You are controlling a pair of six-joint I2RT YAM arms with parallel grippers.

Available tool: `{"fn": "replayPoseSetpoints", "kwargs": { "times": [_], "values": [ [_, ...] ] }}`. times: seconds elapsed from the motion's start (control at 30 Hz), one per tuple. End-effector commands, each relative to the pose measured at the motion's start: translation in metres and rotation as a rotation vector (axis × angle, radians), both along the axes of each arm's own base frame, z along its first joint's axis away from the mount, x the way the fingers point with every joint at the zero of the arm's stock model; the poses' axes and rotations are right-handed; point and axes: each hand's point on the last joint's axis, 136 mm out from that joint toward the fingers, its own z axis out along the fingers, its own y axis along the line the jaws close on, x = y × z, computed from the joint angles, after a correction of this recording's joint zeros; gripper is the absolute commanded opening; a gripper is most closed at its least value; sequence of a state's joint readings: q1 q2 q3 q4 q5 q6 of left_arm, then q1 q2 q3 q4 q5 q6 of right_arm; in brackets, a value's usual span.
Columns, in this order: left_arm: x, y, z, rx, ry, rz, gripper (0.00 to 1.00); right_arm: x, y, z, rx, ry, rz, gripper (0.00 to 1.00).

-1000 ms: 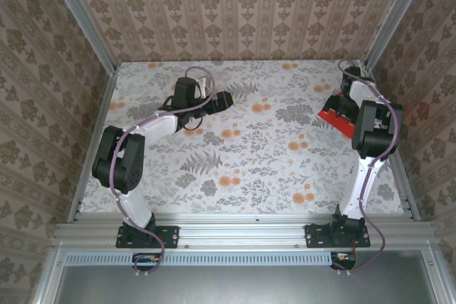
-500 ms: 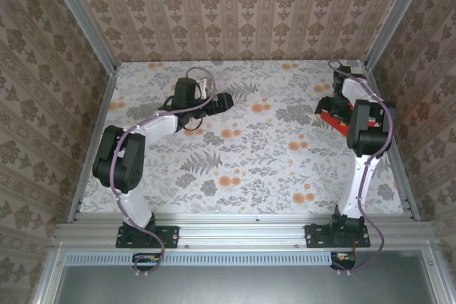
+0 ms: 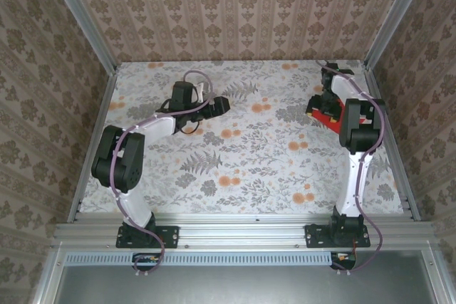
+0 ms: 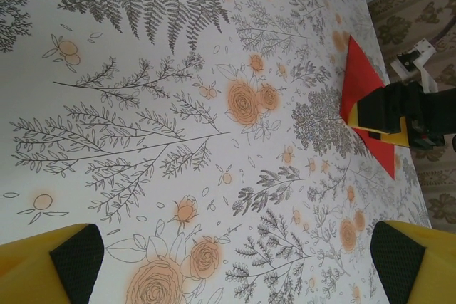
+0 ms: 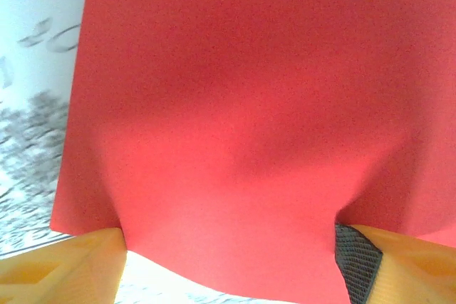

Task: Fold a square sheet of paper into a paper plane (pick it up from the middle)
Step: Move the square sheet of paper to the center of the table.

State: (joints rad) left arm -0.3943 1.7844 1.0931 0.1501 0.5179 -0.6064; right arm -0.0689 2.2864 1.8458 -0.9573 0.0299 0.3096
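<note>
Judging by the uncreased square sheet of paper [image 5: 242, 105] lying on the bench [image 4: 128, 176] right under the right hand [image 5: 221, 254], whose pads press in on its edge w/ the paper buckling up between them, pickup's barely begun & all folds remain; left hand [image 4: 235, 261] hangs released, well apart.

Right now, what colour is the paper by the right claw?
Plain bright red paper, unmarked; best in the right wrist view.

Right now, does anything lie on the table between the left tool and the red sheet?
No. The table between the left tool and the red sheet is bare flower print, as the top and left wrist views show.
</note>
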Motion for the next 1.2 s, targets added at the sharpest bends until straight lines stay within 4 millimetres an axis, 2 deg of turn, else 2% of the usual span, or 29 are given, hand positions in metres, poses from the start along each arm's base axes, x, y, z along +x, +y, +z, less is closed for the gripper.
{"fn": "replayPoseSetpoints", "kwargs": {
  "times": [0.0, 0.13, 0.23, 0.37, 0.7, 0.97, 1.17],
  "values": [
    [-0.003, 0.002, 0.017, -0.009, -0.042, -0.024, 1.00, -0.013, 0.028, -0.011, 0.054, 0.081, 0.062, 0.80],
    [-0.004, 0.003, 0.018, -0.010, -0.043, -0.027, 1.00, -0.019, 0.055, -0.010, 0.064, 0.093, 0.135, 0.80],
    [-0.005, 0.005, 0.019, -0.012, -0.046, -0.023, 1.00, -0.026, 0.068, -0.009, 0.018, 0.106, 0.195, 0.84],
    [-0.007, 0.011, 0.022, -0.012, -0.051, -0.011, 1.00, -0.032, 0.088, -0.001, 0.057, 0.090, 0.222, 0.80],
    [-0.012, 0.026, 0.034, -0.010, -0.072, 0.007, 1.00, -0.058, 0.148, -0.007, 0.084, 0.105, 0.322, 0.79],
    [-0.016, 0.040, 0.037, 0.003, -0.072, 0.028, 1.00, -0.090, 0.197, -0.009, 0.094, 0.077, 0.456, 0.77],
    [-0.024, 0.052, 0.039, 0.043, -0.066, 0.046, 1.00, -0.115, 0.230, 0.007, 0.109, 0.019, 0.567, 0.77]
  ]
}}
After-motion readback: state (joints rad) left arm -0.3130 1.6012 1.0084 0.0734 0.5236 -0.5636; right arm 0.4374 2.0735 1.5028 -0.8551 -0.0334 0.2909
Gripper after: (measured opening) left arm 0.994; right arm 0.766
